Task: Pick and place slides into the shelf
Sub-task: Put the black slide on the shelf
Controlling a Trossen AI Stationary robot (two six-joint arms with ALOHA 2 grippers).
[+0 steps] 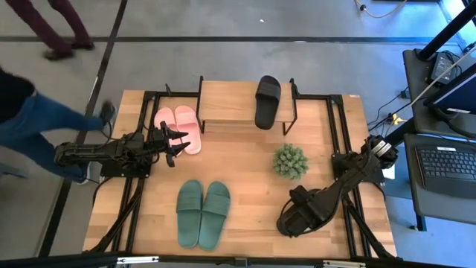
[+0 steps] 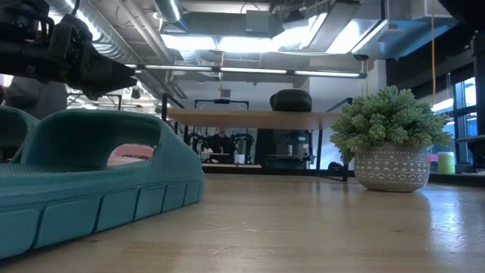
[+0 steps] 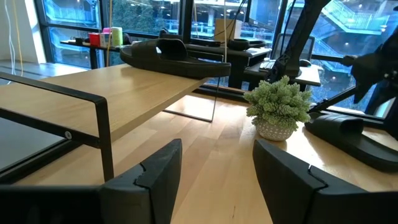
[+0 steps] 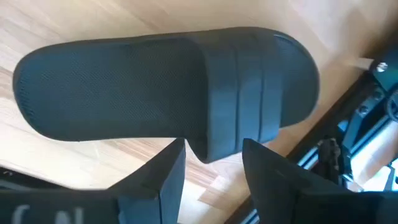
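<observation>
The right gripper [image 4: 211, 165] is hovering over a black slide [image 4: 168, 87] lying near the desk's [image 1: 245, 164] front right corner; its fingers are standing apart at the slide's edge, not clamping it. The other black slide [image 1: 268, 102] is resting on the shelf [image 1: 227, 104], on its right half. The left gripper [image 1: 175, 143] is waiting beside the pink pair [image 1: 178, 128], which is lying just left of the shelf (fingers parted, holding nothing). The green pair [image 1: 202, 213] is sitting at the front middle of the desk. A plant [image 1: 290, 161] is standing between shelf and right arm.
</observation>
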